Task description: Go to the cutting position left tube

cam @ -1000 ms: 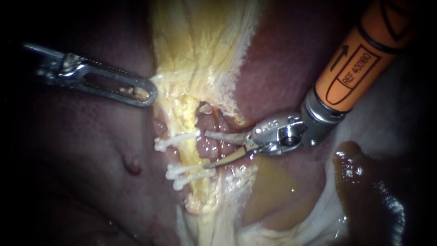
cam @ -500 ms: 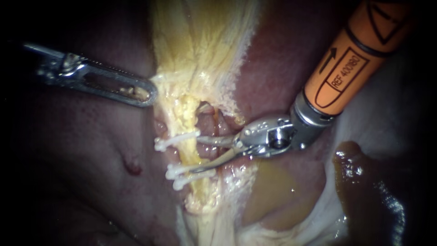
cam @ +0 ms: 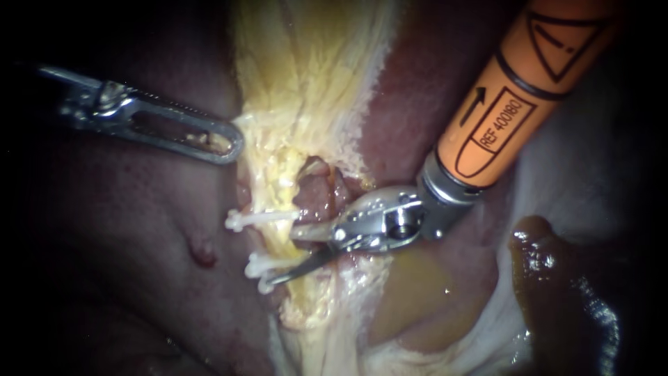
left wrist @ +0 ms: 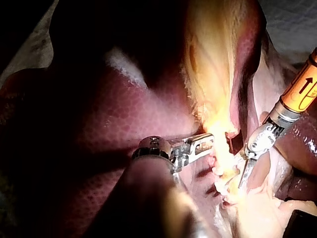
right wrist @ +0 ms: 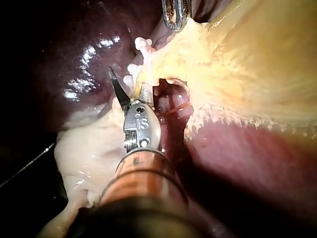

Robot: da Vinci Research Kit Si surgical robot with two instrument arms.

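Observation:
The left tube [cam: 284, 245] runs down a yellow strand of tissue. One white clip [cam: 256, 219] crosses it above, and two white clips [cam: 259, 268] cross it below. My right instrument [cam: 285, 256], on an orange shaft, has curved blades standing open. One blade lies just under the upper clip and the other reaches the lower clips, with the tube in the gap. In the right wrist view the open blades [right wrist: 132, 88] sit against the clips [right wrist: 132, 69]. My left instrument [cam: 221, 143] has slotted jaws shut on the edge of the yellow tissue [cam: 292, 90], also in the left wrist view [left wrist: 207, 143].
Dark red liver [cam: 125, 230] fills the left side, with a small red bump [cam: 202, 251] near the clips. A glossy brown lobe [cam: 557, 285] lies at the right, below the orange shaft [cam: 508, 97]. Pale fatty tissue [cam: 327, 341] hangs under the tube.
My right instrument has slid left and slightly down, and its open blades now straddle the tube between the clips. The left instrument holds still.

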